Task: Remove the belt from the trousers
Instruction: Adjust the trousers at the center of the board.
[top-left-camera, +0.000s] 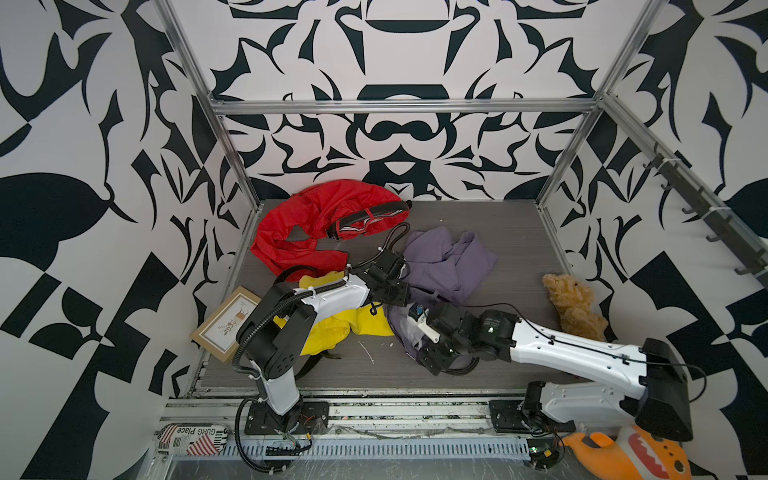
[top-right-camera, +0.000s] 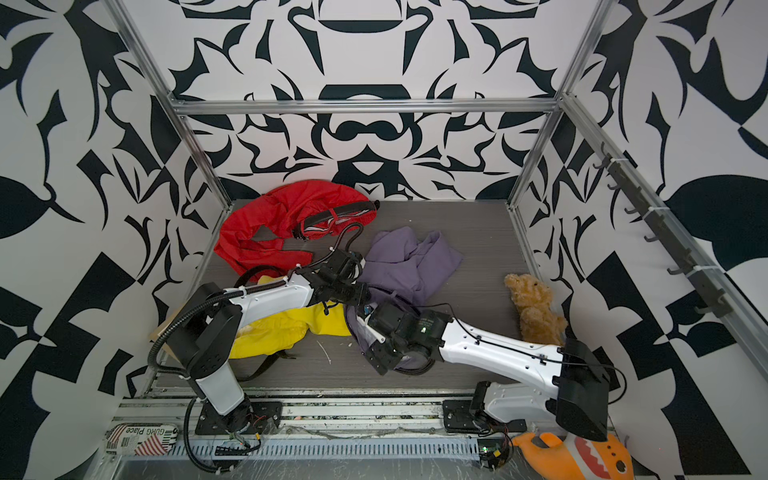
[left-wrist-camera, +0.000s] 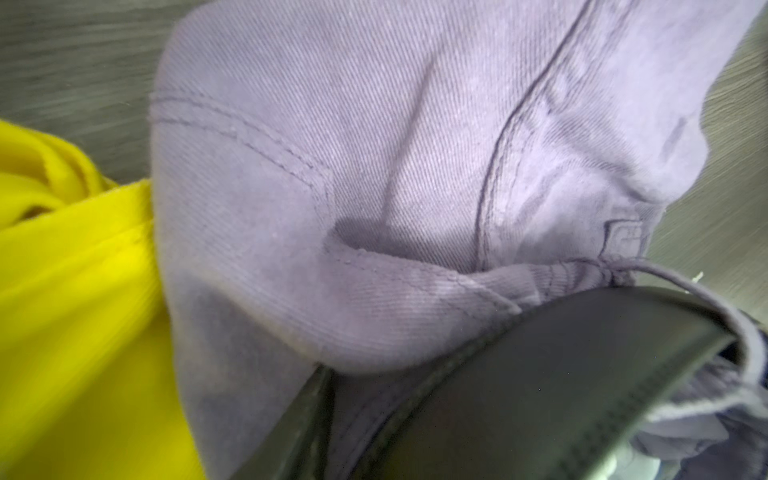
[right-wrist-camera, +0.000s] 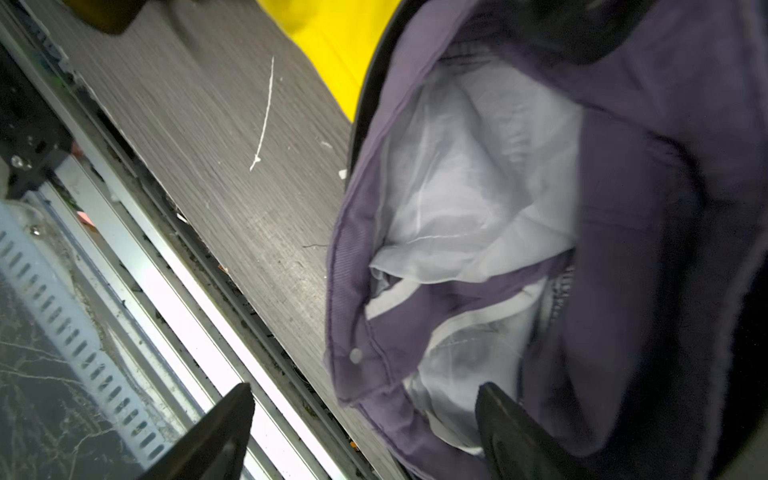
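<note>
Belt (left-wrist-camera: 561, 374) judged stiff, slick; trousers (left-wrist-camera: 374, 137) soft, limp. Best gripped across strap width. R hand (right-wrist-camera: 363, 390) seen apart; L hand (top-left-camera: 397, 296) state can't be told.

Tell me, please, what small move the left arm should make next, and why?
Probably close the left tool on the black belt: it lies close before that wrist camera, threaded through the purple trousers, and the right tool stands open, holding nothing.
</note>
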